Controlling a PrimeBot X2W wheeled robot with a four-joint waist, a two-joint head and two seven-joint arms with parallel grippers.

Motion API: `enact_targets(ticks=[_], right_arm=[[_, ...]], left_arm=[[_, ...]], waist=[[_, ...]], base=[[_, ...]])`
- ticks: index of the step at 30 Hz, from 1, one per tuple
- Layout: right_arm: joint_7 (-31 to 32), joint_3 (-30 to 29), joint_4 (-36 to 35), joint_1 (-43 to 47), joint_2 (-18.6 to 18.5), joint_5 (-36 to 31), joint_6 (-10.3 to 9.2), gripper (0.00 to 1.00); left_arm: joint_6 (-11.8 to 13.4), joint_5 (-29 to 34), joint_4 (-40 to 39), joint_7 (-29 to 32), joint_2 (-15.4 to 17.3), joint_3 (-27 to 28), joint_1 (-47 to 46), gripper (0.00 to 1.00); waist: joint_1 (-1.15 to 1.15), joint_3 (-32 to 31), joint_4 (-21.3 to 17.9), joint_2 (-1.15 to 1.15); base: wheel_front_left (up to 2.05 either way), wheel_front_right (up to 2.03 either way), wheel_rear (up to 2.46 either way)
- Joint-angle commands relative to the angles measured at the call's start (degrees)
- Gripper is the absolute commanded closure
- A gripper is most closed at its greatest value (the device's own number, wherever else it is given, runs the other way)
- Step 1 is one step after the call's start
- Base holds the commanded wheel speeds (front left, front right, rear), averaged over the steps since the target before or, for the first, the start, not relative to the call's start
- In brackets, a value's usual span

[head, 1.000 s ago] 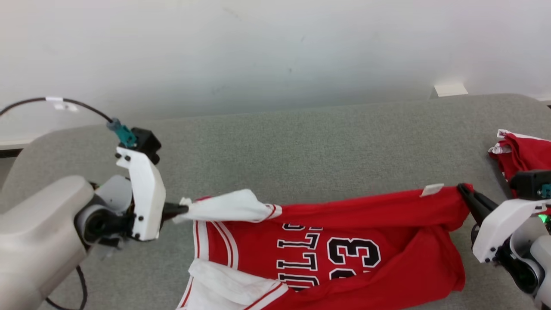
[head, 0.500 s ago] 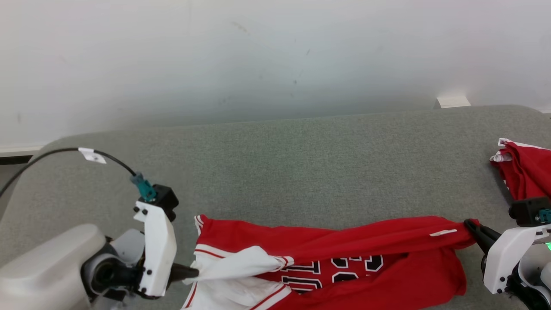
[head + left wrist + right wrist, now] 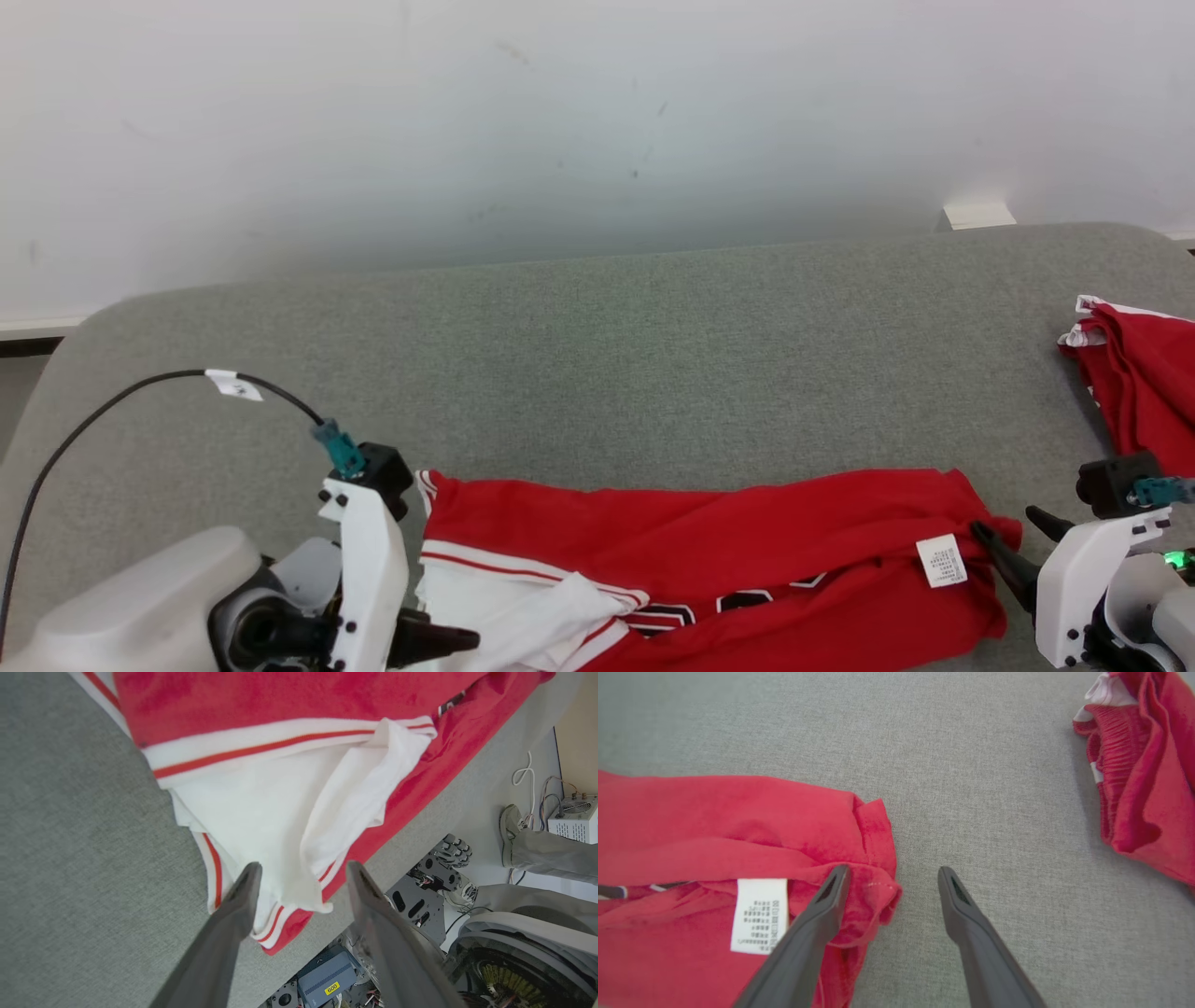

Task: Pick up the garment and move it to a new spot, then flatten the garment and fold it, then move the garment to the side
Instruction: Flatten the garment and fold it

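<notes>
The garment point(image 3: 709, 551), a red jersey with white striped sleeves, lies folded over along the near edge of the grey table point(image 3: 597, 355). My left gripper point(image 3: 459, 642) is at its left end. In the left wrist view the left gripper point(image 3: 302, 872) is open, and the white sleeve point(image 3: 280, 812) lies loose under and between its fingers. My right gripper point(image 3: 1019, 539) stands open at the garment's right corner. In the right wrist view the right gripper point(image 3: 893, 873) has its fingers apart, the red corner point(image 3: 873, 826) beside one finger and a white label point(image 3: 759, 914) facing up.
A second red garment point(image 3: 1144, 383) lies bunched at the table's right edge, also close by in the right wrist view as a red heap point(image 3: 1143, 765). A pale wall point(image 3: 597, 121) backs the table. Past the near edge, a person's foot point(image 3: 509, 821), machine parts and cables sit on the floor.
Both grippers have lowered the garment onto the table near the front edge and opened, letting it go. The red layer now covers most of the lettering. The head camera has also shifted.
</notes>
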Motion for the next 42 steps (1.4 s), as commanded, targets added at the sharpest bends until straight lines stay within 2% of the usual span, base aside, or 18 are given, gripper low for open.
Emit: enact_targets(ticks=[1,7,12,17,22,27,29,32,36,40,42], right_arm=[[0.02,0.69,-0.87,0.82,-0.62,-0.2,-0.13,0.0],[-0.62,1.77,-4.79,1.44,-5.16,1.37,-0.13,0.0],[-3.99,-0.65,-7.29,0.74,-8.28,2.43,-0.14,0.0],[-8.43,-4.64,-12.58,0.9,-10.55,3.83,-0.13,0.0],[-14.11,-10.01,-17.15,2.36,-11.81,2.05,-0.13,0.0],[-16.59,-19.68,-19.51,6.32,-8.91,-2.39,-0.13,0.0],[-16.65,-25.91,-20.52,8.22,-7.36,-7.21,-0.13,0.0],[-16.64,-38.01,-23.31,14.37,-2.07,-14.99,-0.13,0.0],[-16.67,-49.82,-28.65,22.78,5.2,-23.87,-0.13,0.0],[-16.2,-54.9,-31.68,29.47,10.26,-29.25,-0.13,0.0],[-15.33,-56.63,-32.51,31.7,12.18,-31.55,-0.13,0.0]], left_arm=[[-0.24,-0.43,0.34,-0.33,0.12,0.28,0.5,0.0],[-0.56,-1.51,-0.02,-2.58,1.51,2.43,-0.18,0.0],[-0.29,0.23,-1.84,-7.6,3.78,5.47,-1.49,0.0],[0.84,2.55,-5.1,-16.1,5.88,8.64,-0.67,0.0],[5.29,9.22,-7.63,-31.56,7.1,12.28,1.94,0.0],[13.47,14.06,-9.44,-46.38,5.49,15.13,6.91,0.0],[16.34,14.06,-10.37,-50.09,4.6,16.4,9.29,0.0],[19.79,15.25,-11.83,-52.81,3.43,18.82,12.33,0.0],[22.75,18.24,-14.32,-53.43,0.61,25.37,16.7,0.0],[23.45,24.79,-16.07,-53.41,-3.59,33.8,23.71,0.0],[23.29,26.96,-16.46,-53.43,-7.0,38.94,27.58,0.0]], waist=[[0.0,-0.2,0.0,0.0],[0.0,-1.78,0.16,0.0],[0.0,-2.72,0.52,0.0],[0.0,-3.35,0.8,0.0],[0.0,-3.39,1.06,0.0],[0.0,-3.49,1.79,0.0],[0.0,-3.41,2.13,0.0],[0.0,-3.34,2.85,0.0],[0.0,-3.26,3.64,0.0],[0.0,-2.98,3.83,0.0],[0.0,-2.68,3.79,0.0]], base=[[0.0,0.0,0.0],[0.0,0.0,0.0],[0.0,0.0,0.0],[0.0,0.0,0.0],[0.0,0.0,0.0],[0.0,0.0,0.0],[0.0,0.0,0.0],[0.0,0.0,0.0],[0.0,0.0,0.0],[0.0,0.0,0.0],[0.0,0.0,0.0]])
